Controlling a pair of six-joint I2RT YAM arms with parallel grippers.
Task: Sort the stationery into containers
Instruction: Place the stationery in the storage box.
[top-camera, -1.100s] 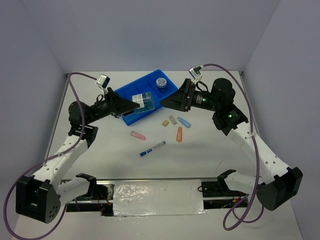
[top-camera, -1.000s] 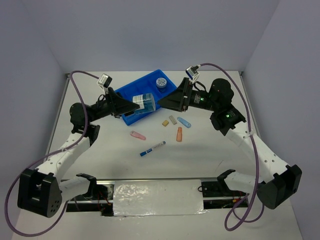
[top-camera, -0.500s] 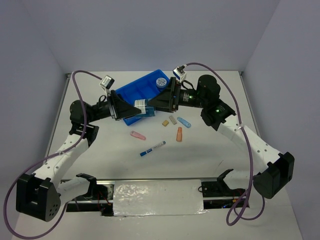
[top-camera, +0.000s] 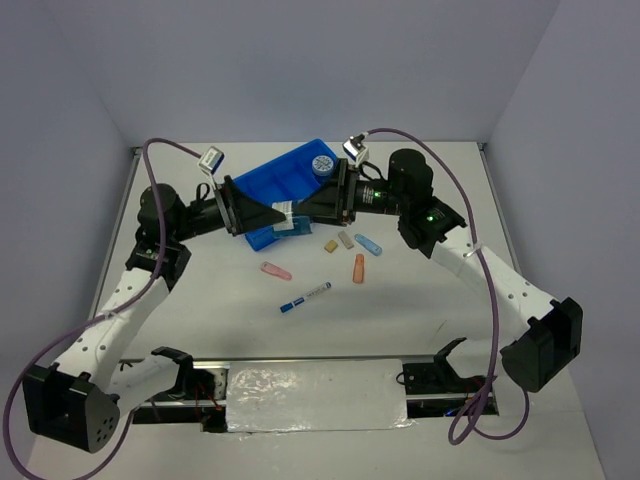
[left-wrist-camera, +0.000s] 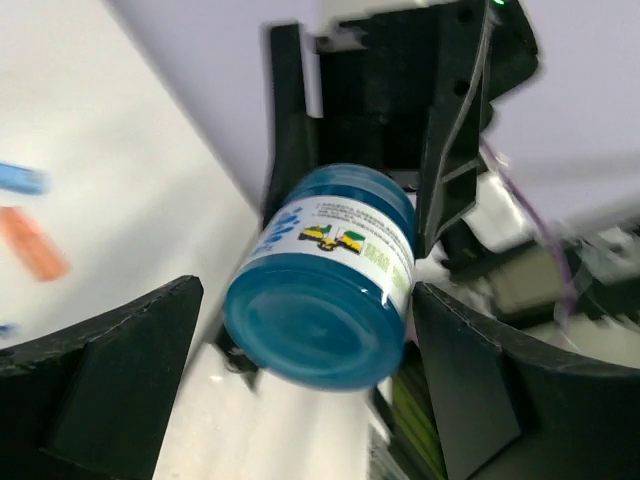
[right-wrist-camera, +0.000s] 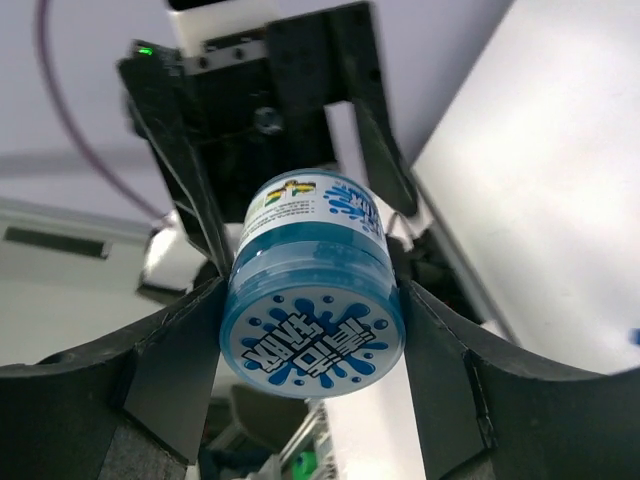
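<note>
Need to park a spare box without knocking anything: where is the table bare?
Bare: the near strip of table between the marker and the foil-covered edge, and the right side between the orange piece and the right arm. Crowded: the blue tray's near edge, where both arms meet around a blue jar, and the small pieces just right of it.

**A:** What's seen on that rig besides the usual stuff?

**B:** A white table (top-camera: 420, 310) is boxed in by pale grey-lilac walls (top-camera: 300, 70). A crinkly silver sheet (top-camera: 315, 408) is stuck flat just below a black strip (top-camera: 330, 359) at the near edge.
</note>
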